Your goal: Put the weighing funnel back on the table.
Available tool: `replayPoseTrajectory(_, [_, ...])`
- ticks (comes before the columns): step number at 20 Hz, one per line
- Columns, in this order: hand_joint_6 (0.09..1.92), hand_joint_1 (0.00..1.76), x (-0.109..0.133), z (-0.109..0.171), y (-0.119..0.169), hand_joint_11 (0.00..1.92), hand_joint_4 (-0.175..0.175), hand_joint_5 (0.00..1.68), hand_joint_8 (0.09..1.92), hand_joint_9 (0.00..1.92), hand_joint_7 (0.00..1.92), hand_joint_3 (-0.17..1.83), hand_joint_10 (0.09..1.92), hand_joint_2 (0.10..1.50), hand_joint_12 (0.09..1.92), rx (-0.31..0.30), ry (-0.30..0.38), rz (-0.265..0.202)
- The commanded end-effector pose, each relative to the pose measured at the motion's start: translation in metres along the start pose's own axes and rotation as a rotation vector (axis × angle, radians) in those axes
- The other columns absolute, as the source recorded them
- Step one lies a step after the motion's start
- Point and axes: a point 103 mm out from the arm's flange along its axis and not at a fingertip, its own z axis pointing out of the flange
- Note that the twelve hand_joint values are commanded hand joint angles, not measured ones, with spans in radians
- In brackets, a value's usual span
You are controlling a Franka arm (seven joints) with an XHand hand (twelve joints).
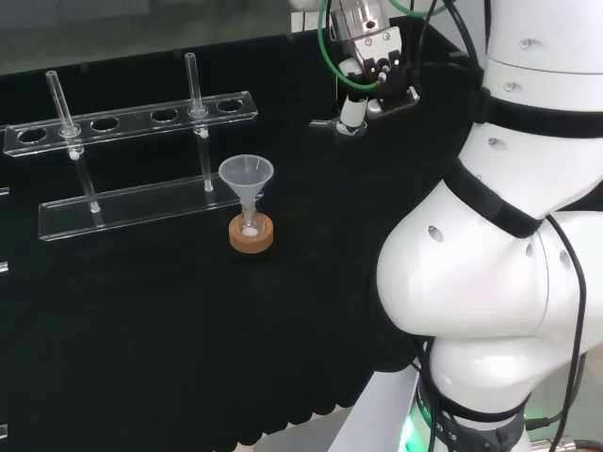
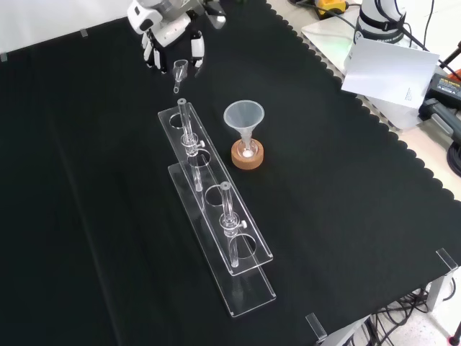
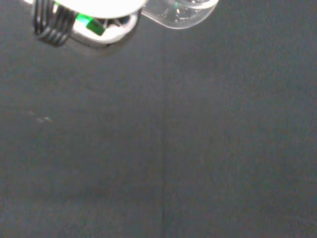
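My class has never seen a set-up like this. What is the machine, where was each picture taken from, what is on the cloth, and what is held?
The machine is a white robot arm with a black and white hand shaped like a person's. One picture looks over the arm from behind, one looks down from the front, and one comes from a camera at the wrist. On the black cloth stand a clear rack with two glass tubes, and a funnel set in a small flask on a cork ring. The hand holds a weighing funnel, a small clear scoop with a short stem. Its job is to put that back on the cloth.
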Motion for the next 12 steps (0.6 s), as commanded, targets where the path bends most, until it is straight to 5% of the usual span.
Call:
replayPoseTrajectory(1, [0.57, 1.12, -0.006, 0.019, 0.028, 0.65, 0.175, 1.3, 0.64, 0.87, 0.56, 0.56, 0.39, 0.7, 1.17, 0.0, 0.005, 0.021])
replayPoseTrajectory(12, [0.58, 1.12, -0.003, 0.052, 0.064, 0.67, 0.175, 1.3, 0.64, 0.88, 0.57, 0.56, 0.39, 0.7, 1.16, 0.052, 0.013, 0.018])
